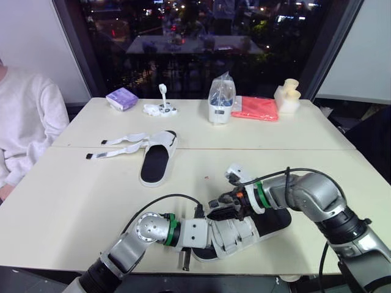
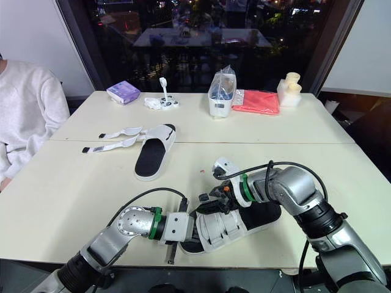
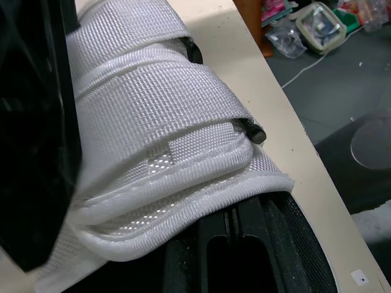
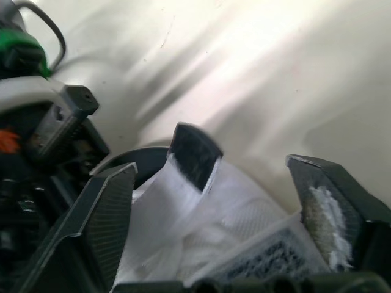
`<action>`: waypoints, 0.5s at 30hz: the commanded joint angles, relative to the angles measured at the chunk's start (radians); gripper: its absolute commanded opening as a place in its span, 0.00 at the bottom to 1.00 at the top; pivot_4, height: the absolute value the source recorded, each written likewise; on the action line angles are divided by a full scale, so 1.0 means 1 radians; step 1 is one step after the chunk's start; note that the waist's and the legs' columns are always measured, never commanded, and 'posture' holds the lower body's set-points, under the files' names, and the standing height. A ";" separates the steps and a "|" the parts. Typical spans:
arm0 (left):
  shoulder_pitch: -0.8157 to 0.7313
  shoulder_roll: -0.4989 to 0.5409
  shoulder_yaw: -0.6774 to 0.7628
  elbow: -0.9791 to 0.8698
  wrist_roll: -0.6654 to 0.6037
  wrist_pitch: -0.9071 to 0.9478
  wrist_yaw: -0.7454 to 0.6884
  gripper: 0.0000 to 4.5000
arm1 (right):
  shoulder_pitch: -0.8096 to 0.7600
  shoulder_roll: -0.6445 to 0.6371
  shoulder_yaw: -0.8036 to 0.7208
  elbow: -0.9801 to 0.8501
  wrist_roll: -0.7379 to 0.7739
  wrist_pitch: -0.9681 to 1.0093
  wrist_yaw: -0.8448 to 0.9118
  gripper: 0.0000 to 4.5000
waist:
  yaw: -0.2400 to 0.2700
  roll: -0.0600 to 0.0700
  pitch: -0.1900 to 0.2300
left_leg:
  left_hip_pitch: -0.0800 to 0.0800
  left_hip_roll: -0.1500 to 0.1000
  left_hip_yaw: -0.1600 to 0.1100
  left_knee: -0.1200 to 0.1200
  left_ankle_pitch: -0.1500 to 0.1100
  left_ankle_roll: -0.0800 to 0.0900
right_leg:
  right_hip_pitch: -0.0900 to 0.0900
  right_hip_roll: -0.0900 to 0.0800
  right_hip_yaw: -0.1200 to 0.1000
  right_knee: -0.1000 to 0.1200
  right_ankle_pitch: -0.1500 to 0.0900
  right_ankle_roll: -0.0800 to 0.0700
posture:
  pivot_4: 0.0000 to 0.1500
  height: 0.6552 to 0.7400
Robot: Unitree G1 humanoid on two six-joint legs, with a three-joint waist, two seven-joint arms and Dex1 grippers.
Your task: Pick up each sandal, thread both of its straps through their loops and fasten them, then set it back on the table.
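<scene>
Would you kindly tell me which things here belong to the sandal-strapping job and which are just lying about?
Job in hand:
near sandal, being worked on
far sandal, unfastened

Lying about:
purple packet
small white gadget
clear bag
red cloth
cream blocks
</scene>
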 commanded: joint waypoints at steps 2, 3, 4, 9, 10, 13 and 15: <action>0.029 0.032 -0.046 0.111 0.094 0.045 0.012 0.00 | -0.028 0.041 0.087 0.096 -0.171 -0.130 0.023 0.96 | 0.000 0.000 -0.001 | 0.000 0.000 0.000 0.000 0.000 0.000 | 0.000 0.000 0.000 0.000 0.000 0.000 | 1.00 1.00; 0.029 0.031 -0.046 0.112 0.094 0.045 0.013 0.00 | -0.035 0.044 0.107 0.117 -0.208 -0.165 0.035 0.96 | 0.000 0.000 -0.001 | 0.001 0.000 0.000 0.000 0.000 0.000 | 0.000 0.000 0.000 0.001 0.000 0.000 | 1.00 1.00; 0.028 0.031 -0.046 0.113 0.095 0.045 0.013 0.00 | -0.042 0.045 0.130 0.139 -0.251 -0.205 0.047 0.96 | 0.000 0.000 -0.001 | 0.001 0.000 0.000 0.000 0.000 0.000 | 0.000 0.000 0.000 0.001 0.000 0.000 | 1.00 1.00; 0.028 0.026 -0.043 0.120 0.093 0.047 0.022 0.00 | -0.070 0.063 0.171 0.235 -0.393 -0.349 0.090 0.96 | 0.000 0.000 -0.005 | 0.002 0.000 0.000 0.000 0.001 0.000 | 0.002 0.001 0.000 0.001 0.000 0.000 | 1.00 1.00; 0.028 0.026 -0.043 0.121 0.093 0.047 0.024 0.00 | -0.073 0.067 0.161 0.241 -0.397 -0.354 0.102 0.96 | 0.002 0.000 -0.005 | 0.002 0.000 0.000 0.000 0.001 -0.001 | 0.002 0.001 0.000 0.002 0.000 0.000 | 1.00 1.00; 0.024 0.023 -0.042 0.133 0.091 0.042 0.029 0.00 | -0.087 0.059 0.059 0.198 -0.355 -0.353 0.142 0.96 | 0.002 0.001 -0.004 | 0.002 0.000 0.000 0.001 0.001 -0.001 | 0.002 0.001 0.000 0.001 0.000 0.000 | 1.00 1.00; 0.022 0.017 -0.033 0.144 0.088 0.018 0.040 0.00 | -0.094 0.056 -0.037 0.141 -0.325 -0.376 0.137 0.96 | 0.002 0.001 -0.004 | 0.001 0.000 0.000 0.001 0.001 -0.001 | 0.001 0.000 0.000 0.001 0.000 0.000 | 1.00 1.00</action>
